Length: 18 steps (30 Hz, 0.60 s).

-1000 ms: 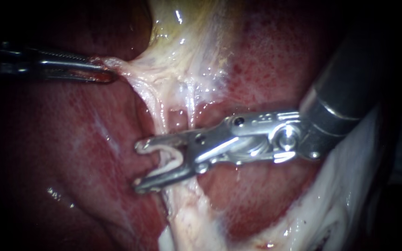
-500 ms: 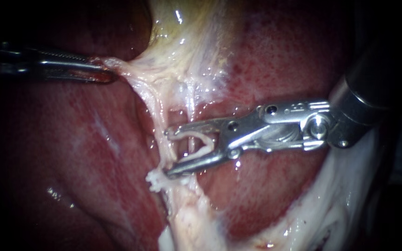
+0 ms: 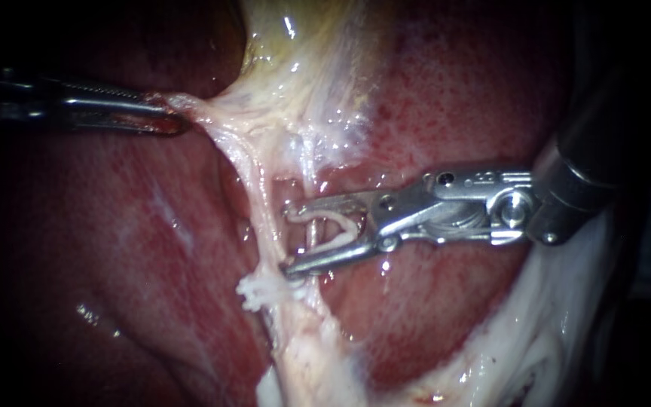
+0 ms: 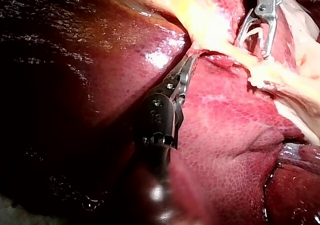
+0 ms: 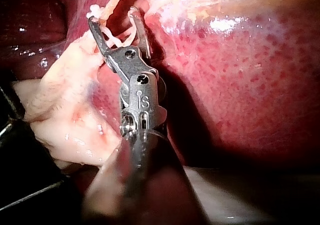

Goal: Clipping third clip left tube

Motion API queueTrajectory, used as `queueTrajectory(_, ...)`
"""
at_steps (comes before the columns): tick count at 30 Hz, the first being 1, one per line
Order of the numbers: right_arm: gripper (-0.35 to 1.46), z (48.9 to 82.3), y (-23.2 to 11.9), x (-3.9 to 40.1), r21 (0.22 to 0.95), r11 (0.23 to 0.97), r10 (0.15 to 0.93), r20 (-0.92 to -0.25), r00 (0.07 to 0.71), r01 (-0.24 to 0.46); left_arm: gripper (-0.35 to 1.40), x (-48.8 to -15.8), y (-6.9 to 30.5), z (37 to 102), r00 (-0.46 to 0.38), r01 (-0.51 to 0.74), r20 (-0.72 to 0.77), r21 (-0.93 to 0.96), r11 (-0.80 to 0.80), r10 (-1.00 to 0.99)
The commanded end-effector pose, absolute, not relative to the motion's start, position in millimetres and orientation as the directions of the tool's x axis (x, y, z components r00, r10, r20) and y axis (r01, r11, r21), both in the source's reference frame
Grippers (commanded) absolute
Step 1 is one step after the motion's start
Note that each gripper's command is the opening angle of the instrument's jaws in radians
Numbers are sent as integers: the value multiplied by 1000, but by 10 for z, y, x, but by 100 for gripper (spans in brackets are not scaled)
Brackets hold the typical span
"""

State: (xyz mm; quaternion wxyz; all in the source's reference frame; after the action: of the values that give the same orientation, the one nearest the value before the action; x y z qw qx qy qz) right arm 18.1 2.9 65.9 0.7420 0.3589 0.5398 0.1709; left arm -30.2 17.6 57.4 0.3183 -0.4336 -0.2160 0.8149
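Right instrument (image 3: 288,240) has backed off the left tube (image 3: 261,218); its end effector, narrower now, grips an unfired clip (image 3: 348,226) just beside the tube, not around it. Left instrument's (image 3: 167,117) end effector clamps tissue (image 3: 205,109) further up the tube. Third clip isn't on yet.

Right instrument (image 3: 288,240) (clip (image 3: 322,217) loaded) beside left tube (image 3: 259,203)

Logged liver (image 3: 446,90) as deep red, stippled with darker red specks. Noted gallbladder (image 3: 303,45) as yellow-cream; left tube (image 3: 260,211) across the liver pale pinkish cream. Entered right instrument (image 3: 286,238) as bright silver, clip (image 3: 318,216) between its jaws white.
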Motion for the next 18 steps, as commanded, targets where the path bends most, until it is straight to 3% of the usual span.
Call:
queueTrajectory(1,48,663,29,181,718,683,641,-676,363,132,-35,-303,176,575,-421,-332,-569,-628,-704,706)
queueTrajectory(18,48,670,30,219,751,638,665,-648,372,169,-35,-303,175,575,-421,-332,-569,-628,-704,706)
